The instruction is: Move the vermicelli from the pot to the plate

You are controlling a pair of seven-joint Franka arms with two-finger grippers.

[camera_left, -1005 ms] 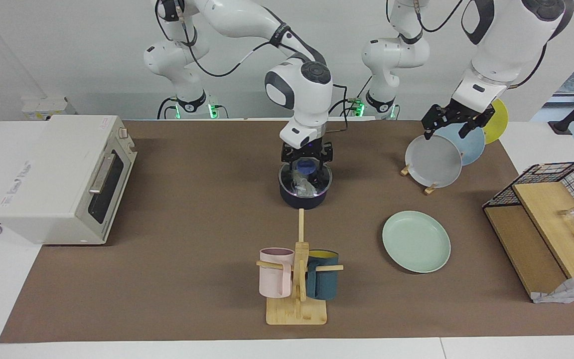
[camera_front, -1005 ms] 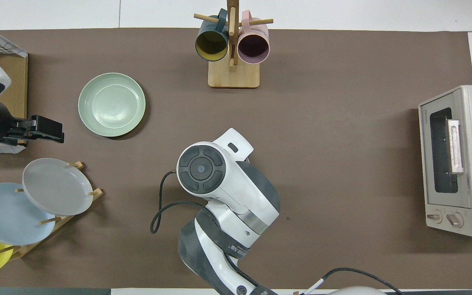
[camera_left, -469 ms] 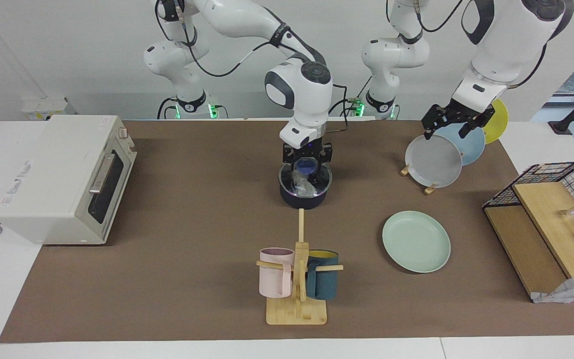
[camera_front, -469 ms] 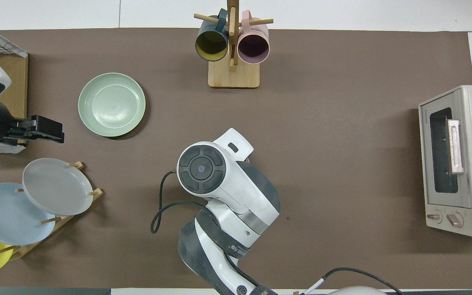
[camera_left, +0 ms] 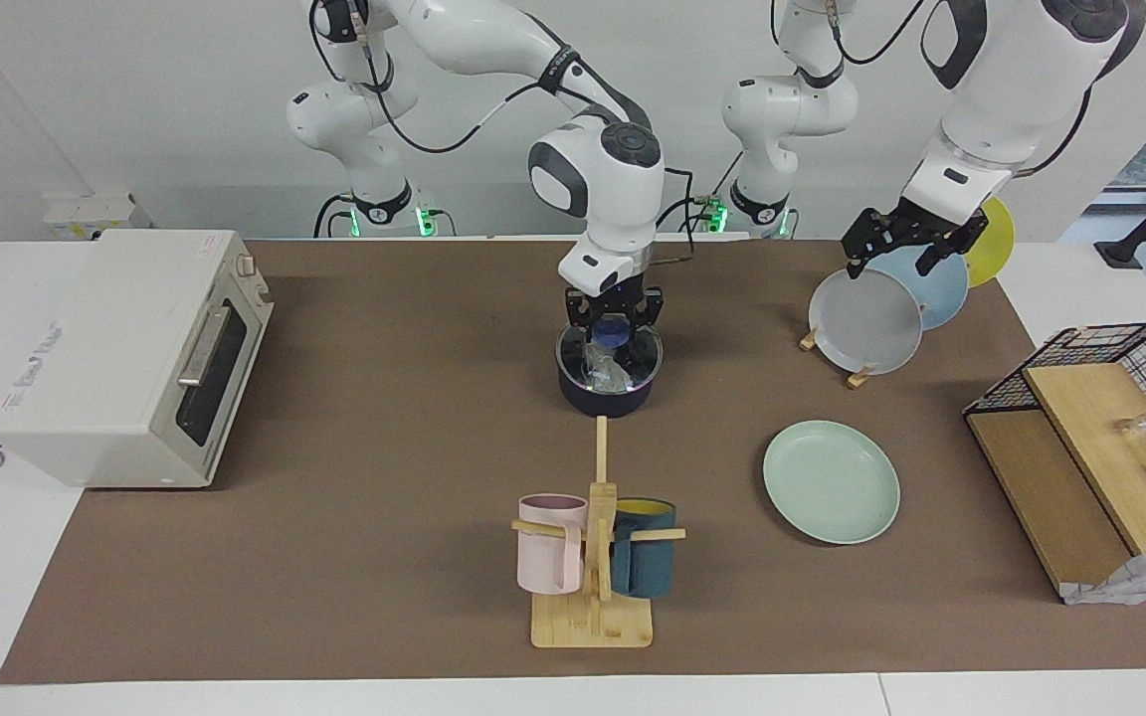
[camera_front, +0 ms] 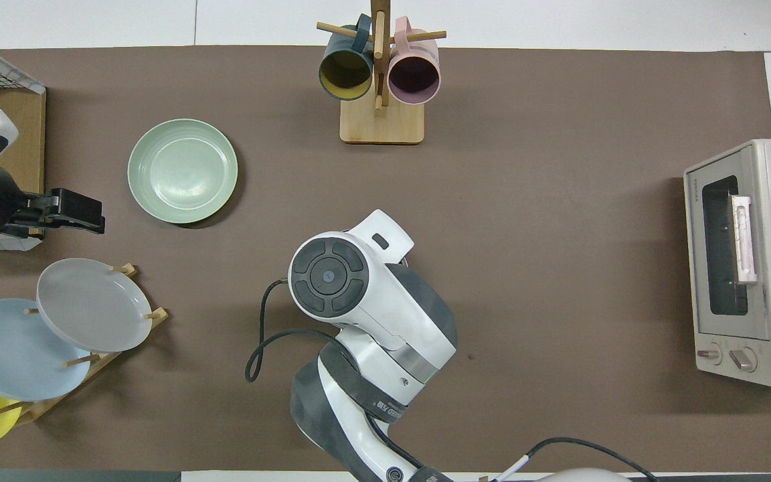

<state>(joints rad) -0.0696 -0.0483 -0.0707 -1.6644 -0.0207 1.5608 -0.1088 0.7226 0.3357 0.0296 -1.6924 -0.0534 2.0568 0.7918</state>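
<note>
The dark navy pot stands mid-table, and a clump of white vermicelli lies inside it. My right gripper grips the knob of the pot's glass lid, above the vermicelli. In the overhead view the right arm hides the pot, the vermicelli and that gripper. The pale mint-green plate lies bare on the mat toward the left arm's end, farther from the robots than the pot; it also shows in the overhead view. My left gripper waits open and empty over the plate rack.
A rack holds grey, light blue and yellow plates. A wooden mug tree with a pink and a teal mug stands farther out than the pot. A toaster oven sits at the right arm's end, a wire basket at the left arm's.
My right gripper has shifted slightly at the pot's lid. The left arm, the pot and the plate have not moved.
</note>
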